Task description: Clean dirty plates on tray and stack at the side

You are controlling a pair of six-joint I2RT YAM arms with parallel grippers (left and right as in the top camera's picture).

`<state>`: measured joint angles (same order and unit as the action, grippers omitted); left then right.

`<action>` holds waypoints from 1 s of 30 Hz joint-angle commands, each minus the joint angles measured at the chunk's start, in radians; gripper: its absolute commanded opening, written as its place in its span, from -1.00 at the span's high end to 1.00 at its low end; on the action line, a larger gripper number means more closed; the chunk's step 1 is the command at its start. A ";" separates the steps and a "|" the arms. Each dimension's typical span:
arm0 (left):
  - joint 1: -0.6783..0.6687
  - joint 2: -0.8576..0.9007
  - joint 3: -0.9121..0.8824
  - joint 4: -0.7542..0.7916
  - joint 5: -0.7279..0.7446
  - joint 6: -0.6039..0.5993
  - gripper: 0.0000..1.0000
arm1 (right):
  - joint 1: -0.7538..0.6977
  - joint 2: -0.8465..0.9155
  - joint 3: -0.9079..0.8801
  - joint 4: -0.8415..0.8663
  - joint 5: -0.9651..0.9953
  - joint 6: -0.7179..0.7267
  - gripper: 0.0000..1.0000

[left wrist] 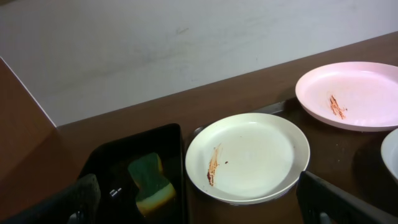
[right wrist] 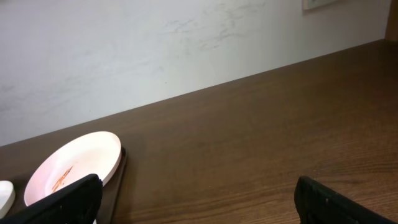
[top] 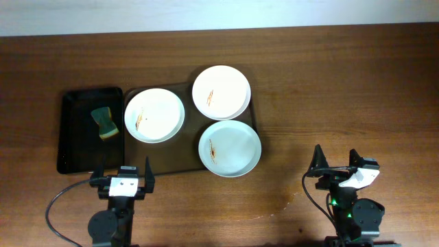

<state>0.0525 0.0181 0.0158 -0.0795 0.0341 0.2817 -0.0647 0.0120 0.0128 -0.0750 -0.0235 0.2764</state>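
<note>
The black tray (top: 89, 130) lies at the left of the desk (top: 343, 75), with a green-and-yellow sponge (top: 105, 123) in it. The left tool (top: 123, 167) hovers just nearer than that tray, spread wide and holding nothing. The sponge is soft and sits close to the tray's right wall, so a slanted grasp could catch the wall or nudge the tray into its neighbour.

Touching the black tray on its right is the smoky tray (top: 175, 154), which carries all three plates. The left plate (top: 154, 115) lies flat inside it, an orange-brown streak near its left rim. Pressing hard while wiping there could slide or tilt this shallow plate, since nothing pins it.

The far plate (top: 221, 92) and the near plate (top: 230, 148) each carry a similar streak, and both seem to overlap the tray's right-hand edges. Perched like that, they could rock or slip onto the desk when touched. They also sit close together, so lifting one could bump the other.

The right tool (top: 336, 159) waits well apart at the right, also spread wide and holding nothing. A thin rim could slip from its fingers.
</note>
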 commanded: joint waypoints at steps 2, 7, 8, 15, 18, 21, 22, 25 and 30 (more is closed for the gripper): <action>0.002 -0.011 -0.006 -0.001 0.000 0.015 -0.98 | 0.005 -0.006 -0.007 -0.004 0.013 -0.011 -0.97; 0.002 -0.011 -0.006 -0.001 0.000 0.015 -0.98 | 0.006 -0.006 -0.007 -0.003 0.013 -0.010 -0.97; 0.002 -0.011 -0.006 -0.001 0.000 0.015 -0.98 | 0.005 -0.006 -0.007 -0.003 0.013 -0.010 -0.97; 0.002 -0.011 -0.006 -0.001 0.000 0.015 -0.98 | 0.005 -0.006 -0.007 -0.003 0.009 -0.010 -0.97; 0.002 -0.011 -0.006 0.000 0.005 0.015 -0.98 | 0.006 -0.006 -0.007 -0.003 -0.003 -0.006 -0.97; 0.002 -0.011 -0.006 0.000 0.004 0.015 -0.98 | 0.006 -0.006 -0.007 -0.002 -0.015 -0.007 -0.97; 0.002 -0.011 -0.006 0.000 0.009 0.015 -0.98 | 0.005 -0.006 -0.007 0.001 -0.033 -0.007 -0.97; 0.002 -0.011 -0.006 0.045 0.058 -0.019 -0.98 | 0.005 -0.006 0.004 0.014 -0.174 -0.007 -0.97; 0.002 -0.006 0.036 0.067 0.056 -0.080 -0.98 | 0.005 -0.003 0.059 -0.004 -0.212 -0.007 -0.97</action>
<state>0.0525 0.0166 0.0151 -0.0113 0.0669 0.2623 -0.0643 0.0120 0.0189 -0.0685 -0.1802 0.2760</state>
